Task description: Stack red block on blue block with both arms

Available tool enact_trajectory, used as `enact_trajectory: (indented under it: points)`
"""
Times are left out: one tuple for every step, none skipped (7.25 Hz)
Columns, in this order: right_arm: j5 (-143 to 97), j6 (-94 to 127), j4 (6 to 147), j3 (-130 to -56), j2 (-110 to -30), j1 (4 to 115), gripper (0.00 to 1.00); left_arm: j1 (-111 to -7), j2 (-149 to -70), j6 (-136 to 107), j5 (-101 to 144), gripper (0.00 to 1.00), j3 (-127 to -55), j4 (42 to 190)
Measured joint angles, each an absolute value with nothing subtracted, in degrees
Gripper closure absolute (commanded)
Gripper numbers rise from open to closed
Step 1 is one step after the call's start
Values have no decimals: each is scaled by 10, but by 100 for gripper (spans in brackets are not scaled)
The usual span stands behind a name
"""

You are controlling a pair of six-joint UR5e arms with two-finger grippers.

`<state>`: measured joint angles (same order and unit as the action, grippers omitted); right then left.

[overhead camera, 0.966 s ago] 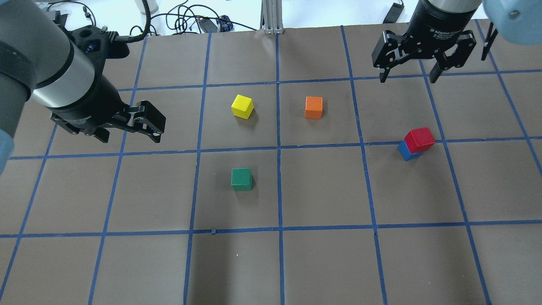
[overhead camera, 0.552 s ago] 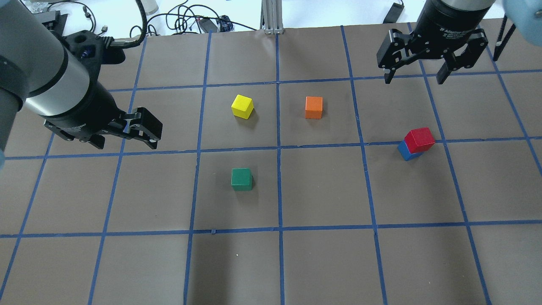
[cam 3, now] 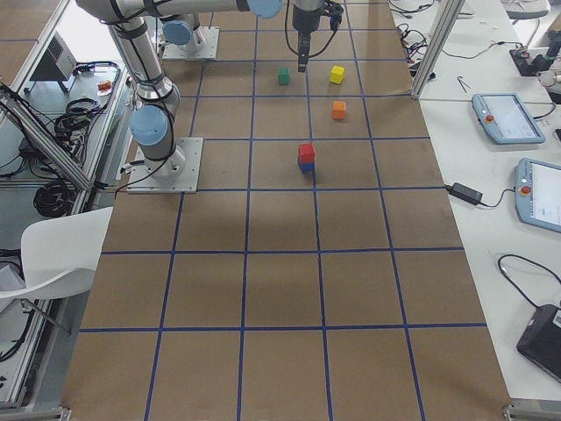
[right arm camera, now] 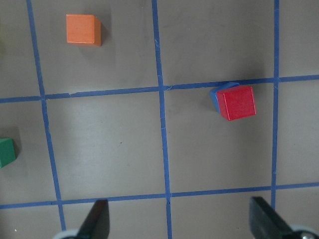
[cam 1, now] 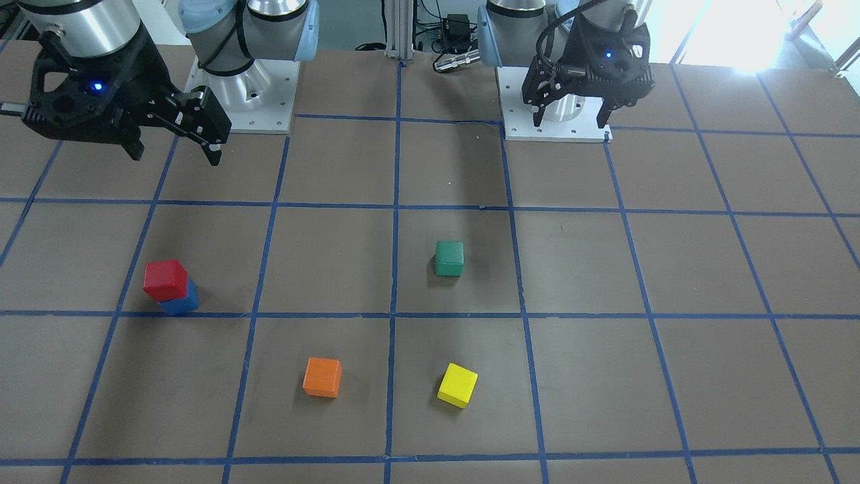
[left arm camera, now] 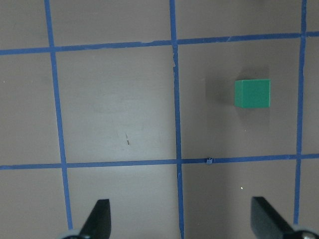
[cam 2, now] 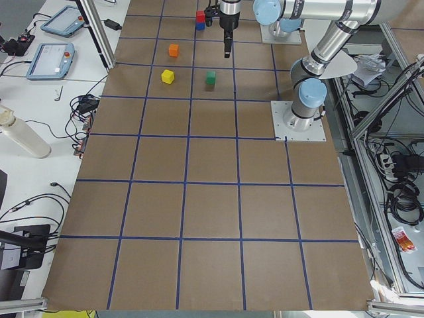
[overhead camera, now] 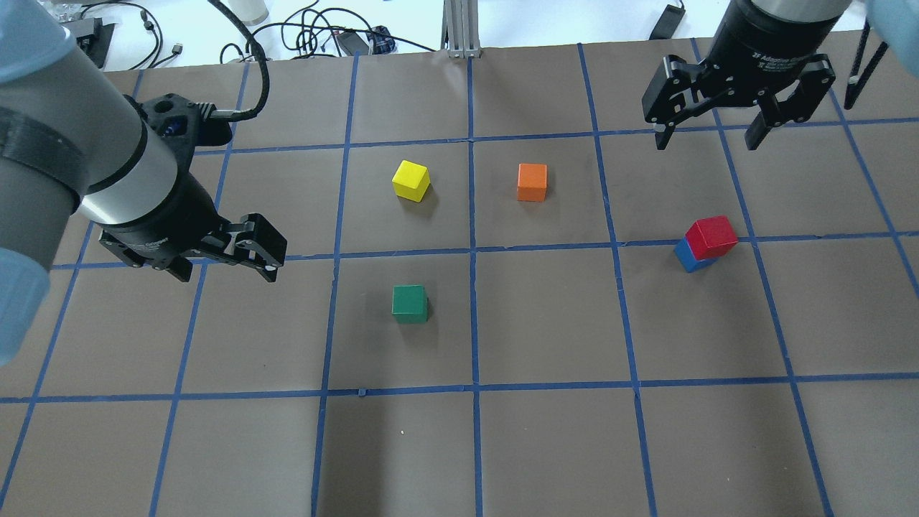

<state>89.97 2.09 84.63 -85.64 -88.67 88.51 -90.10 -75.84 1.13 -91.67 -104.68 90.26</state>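
Red block [overhead camera: 711, 237] sits on blue block [overhead camera: 688, 257], slightly skewed, right side of surface [overhead camera: 546, 323]; stack looks done. Right end effector [overhead camera: 706, 141] wide, empty, beyond stack, likely clear to avoid knocking it. Left end effector [overhead camera: 227, 273] wide, empty, far left.

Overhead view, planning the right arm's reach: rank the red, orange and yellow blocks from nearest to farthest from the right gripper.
1. Red block, atop the blue block, nearest the right gripper.
2. Orange block, near the centre.
3. Yellow block, farther left.
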Motion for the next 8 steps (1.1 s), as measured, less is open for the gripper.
enact_trajectory:
  points:
    - [898,21,870,-875,-875,886,0,-898,-762,10,-917,0,-1037,902]
    - [898,22,907,-893,-870,886,0,-897,-764,10,-918,0,-1017,905]
    - [897,23,927,-901,-872,887,0,-896,-766,10,-920,0,-1006,903]
    - [897,23,934,-904,-877,887,0,-896,-772,12,-919,0,-999,901]
    - [897,23,937,-905,-880,888,0,-895,-784,14,-917,0,-991,902]
    - [897,22,941,-903,-879,888,0,-895,-804,16,-916,0,-979,901]
    - [897,22,940,-898,-877,888,0,-895,-827,17,-916,0,-963,901]
    - [897,23,937,-894,-877,888,0,-895,-848,17,-917,0,-950,901]
